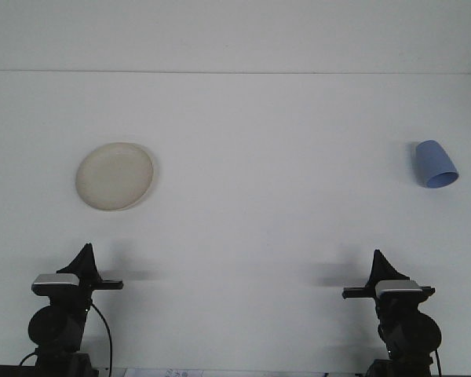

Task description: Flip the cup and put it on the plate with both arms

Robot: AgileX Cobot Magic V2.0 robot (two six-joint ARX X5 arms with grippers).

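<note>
The blue cup lies on the table at far right, so the right gripper is its nearer one. The plate waits far left, before the left gripper. Both grippers are closed.

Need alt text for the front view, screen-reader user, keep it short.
A white table seen from above the robot holds a cream plate at left and a blue cup at far right, lying tilted with its wider end toward the camera. Both arms sit at the near edge, the left gripper and right gripper touching nothing.
</note>
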